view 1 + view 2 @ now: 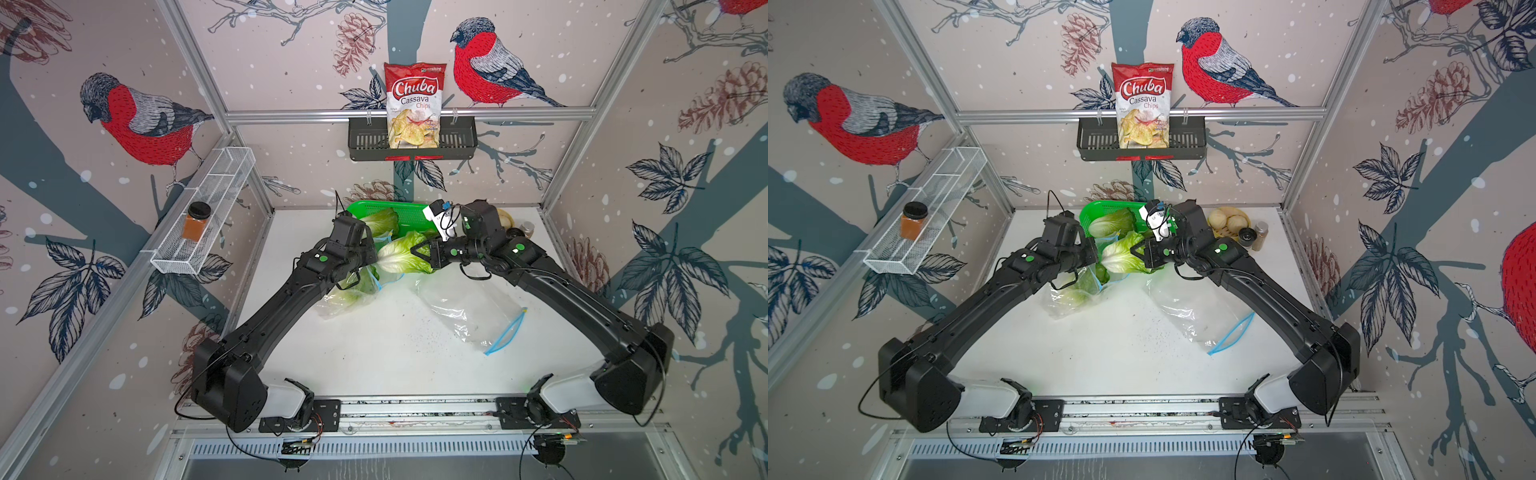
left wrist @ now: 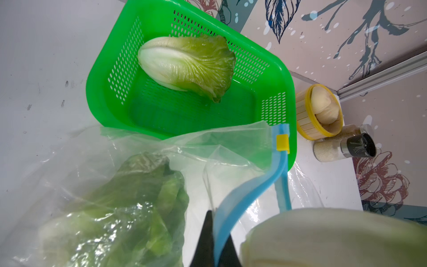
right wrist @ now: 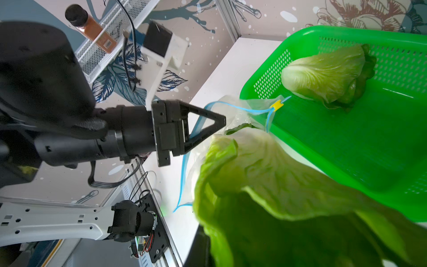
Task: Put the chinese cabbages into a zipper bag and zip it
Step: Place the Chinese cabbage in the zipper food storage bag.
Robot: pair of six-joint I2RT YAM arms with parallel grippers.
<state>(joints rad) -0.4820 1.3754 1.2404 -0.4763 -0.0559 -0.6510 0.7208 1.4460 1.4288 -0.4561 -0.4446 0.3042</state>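
My left gripper (image 2: 217,228) is shut on the blue zipper strip (image 2: 249,187) of a clear zipper bag (image 2: 92,173), holding its mouth up. One chinese cabbage (image 2: 129,208) lies inside that bag. My right gripper (image 1: 417,251) is shut on the leafy end of a second cabbage (image 1: 401,257), which hangs just at the bag's mouth, whitish base toward the left gripper (image 1: 376,259). The leaves hide the right jaws in the right wrist view. A third cabbage (image 1: 380,222) rests in the green basket (image 1: 409,212) behind. The yellow slider (image 2: 282,142) sits at the strip's end.
A second, empty zipper bag (image 1: 469,309) lies under the right arm. Pale buns in a yellow steamer (image 1: 1227,220) and spice shakers (image 1: 1254,237) stand at the back right. A chips bag (image 1: 413,104) hangs in the wall rack, and an orange jar (image 1: 196,222) stands in the wire shelf.
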